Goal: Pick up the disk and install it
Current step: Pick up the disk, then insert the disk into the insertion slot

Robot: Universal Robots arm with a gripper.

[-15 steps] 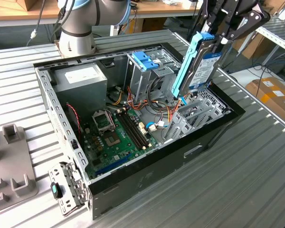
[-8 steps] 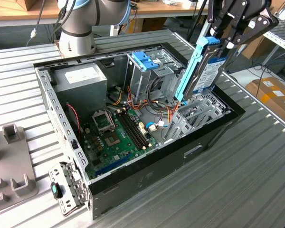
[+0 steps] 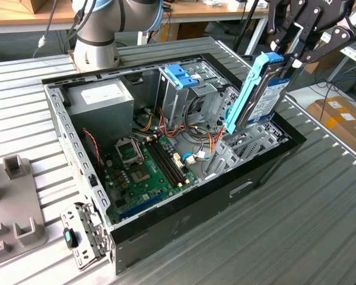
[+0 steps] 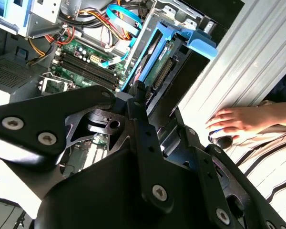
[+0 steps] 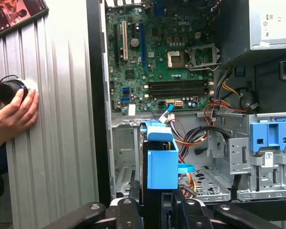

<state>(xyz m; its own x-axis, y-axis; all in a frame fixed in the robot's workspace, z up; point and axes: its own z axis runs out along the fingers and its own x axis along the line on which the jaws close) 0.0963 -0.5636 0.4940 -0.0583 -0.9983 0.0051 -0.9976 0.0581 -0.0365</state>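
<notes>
The disk (image 3: 262,98) is a flat grey drive with a blue-and-white label and blue side rails. It stands tilted and nearly upright over the open computer case (image 3: 196,202), at the end on the exterior view's right. Its lower end is still above the grey drive bay (image 3: 249,139). My gripper (image 3: 293,54) is shut on the disk's upper end. In the first wrist view the disk's blue rail (image 5: 162,164) sits between my black fingers (image 5: 128,207). In the second wrist view the disk (image 4: 155,57) lies just beyond my gripper (image 4: 140,93).
Inside the case are a green motherboard (image 3: 145,166), a grey power supply box (image 3: 101,101), loose cables, and a blue latch on a grey cage (image 3: 181,74). A person's hand (image 5: 12,109) rests on a round knob on the ribbed table beside the case. Grey fixtures (image 3: 18,196) stand at the exterior view's left.
</notes>
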